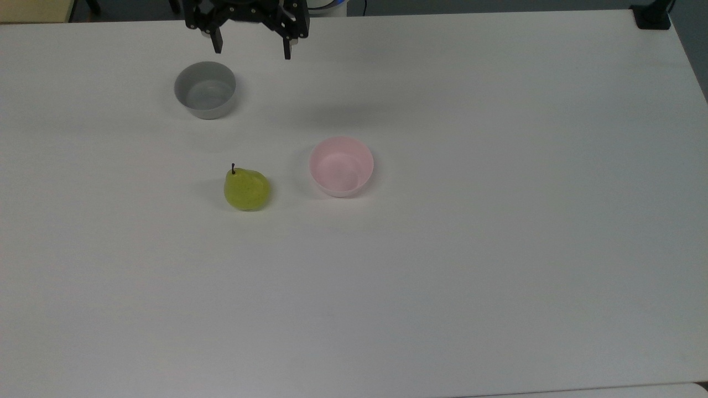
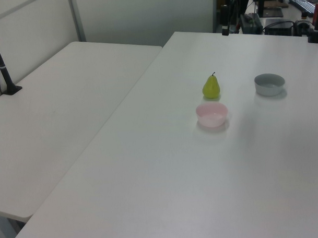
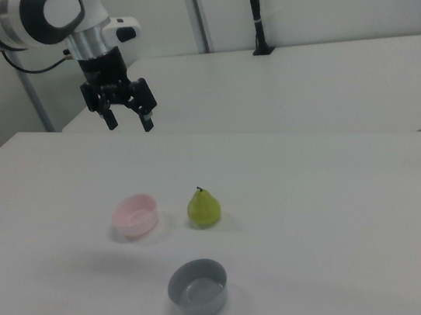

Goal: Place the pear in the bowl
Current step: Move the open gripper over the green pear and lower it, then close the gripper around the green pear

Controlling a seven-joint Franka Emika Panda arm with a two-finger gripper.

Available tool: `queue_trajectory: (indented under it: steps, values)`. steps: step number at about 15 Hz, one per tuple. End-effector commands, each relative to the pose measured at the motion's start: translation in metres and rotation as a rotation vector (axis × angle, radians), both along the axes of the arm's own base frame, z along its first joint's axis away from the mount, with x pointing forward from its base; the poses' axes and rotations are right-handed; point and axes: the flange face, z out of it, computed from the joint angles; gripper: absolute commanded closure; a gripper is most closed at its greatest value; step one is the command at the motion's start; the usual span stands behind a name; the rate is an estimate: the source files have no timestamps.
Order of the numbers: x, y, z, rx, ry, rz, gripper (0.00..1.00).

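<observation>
Pear: the pear stands upright on the table, stem up, long axis vertical; untouched, not yet in the bowl.
Bowl: the pink bowl sits just beside the pear, on the top view's right of it, a small gap between them; it holds nothing.
Grey bowl: the grey bowl stands apart from both, toward the top view's upper edge, between pear and gripper but a little off to the top view's left.
Gripper: the gripper hangs high above the table's far edge in the top view, fingers pointing down and spread wide, gripping nothing.
Key relation: the pear lies well apart from the jaws, straight down the top view from them and far below in height; the approach likely passes close by the grey bowl.
Next move: probably travel over the pear, then descend with the jaws straddling its rounded body.
Surface: plain white table, smooth and matte.
Room: a second white table stands behind in the right view, with a dark post on it.
</observation>
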Motion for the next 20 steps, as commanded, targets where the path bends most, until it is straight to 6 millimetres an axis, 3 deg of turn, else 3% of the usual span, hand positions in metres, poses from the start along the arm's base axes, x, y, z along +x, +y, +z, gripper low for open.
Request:
queue_trajectory:
  steps: [1,5,11,20]
  values:
    - [0.008,-0.02,-0.021,-0.009,0.008,0.041,0.0]
    - [0.021,-0.045,-0.07,-0.01,0.071,0.076,0.0]
    - [0.041,-0.047,-0.16,-0.02,0.075,0.107,0.0]
    - [0.075,-0.043,-0.246,-0.045,0.03,0.126,0.0]
